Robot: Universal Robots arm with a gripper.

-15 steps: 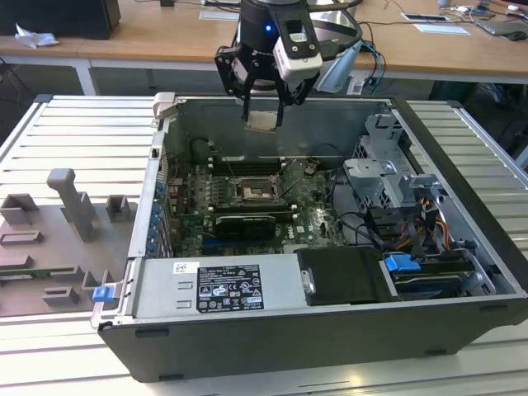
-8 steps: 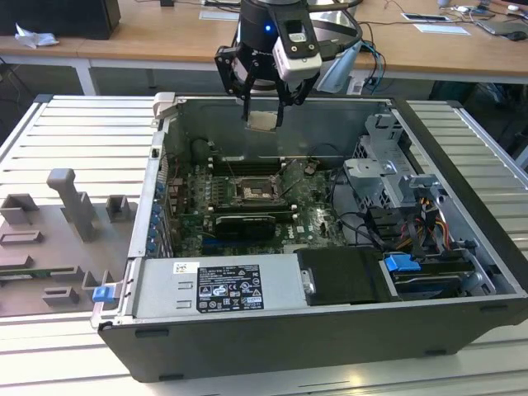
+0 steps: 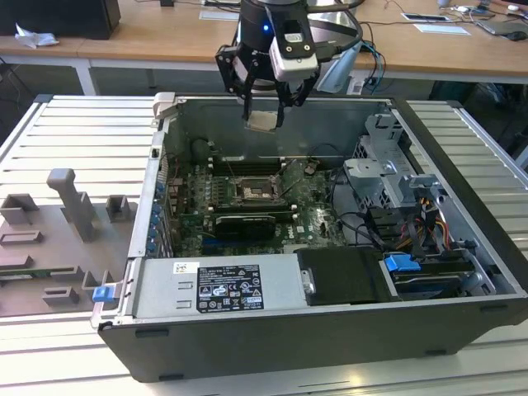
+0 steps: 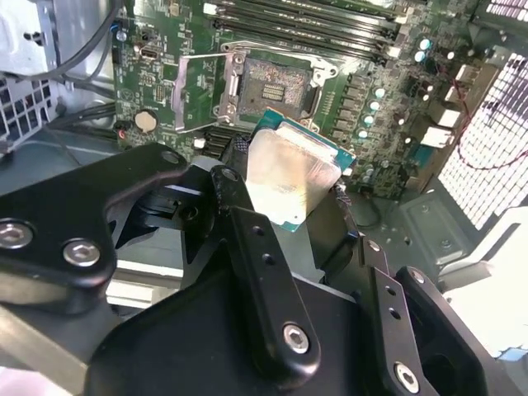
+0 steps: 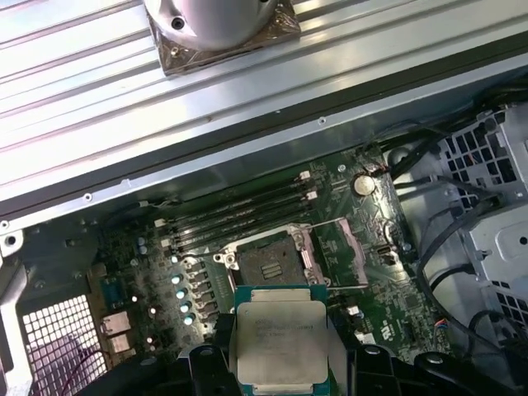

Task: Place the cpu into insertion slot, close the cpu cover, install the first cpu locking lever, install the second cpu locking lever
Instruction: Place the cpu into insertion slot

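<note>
My gripper [image 3: 264, 111] hangs above the open computer case, shut on the cpu [image 3: 262, 121], a flat square silver chip held by its edges. In both wrist views the cpu [image 4: 289, 177] [image 5: 280, 342] sits between the black fingers [image 4: 235, 206], well above the green motherboard [image 3: 313, 219]. The insertion slot [image 3: 252, 192] [image 4: 272, 82] [image 5: 268, 264] lies bare below and slightly ahead of the chip. The cpu cover [image 4: 198, 91] [image 5: 338, 256] stands swung open beside the socket.
Long memory slots [image 3: 247, 161] run behind the socket and a black graphics card [image 3: 243, 223] lies in front of it. A power supply [image 3: 214, 285], a drive cage [image 3: 396, 181] and cables [image 3: 363, 227] crowd the case. A grey fixture tray [image 3: 58, 239] sits on the exterior view's left.
</note>
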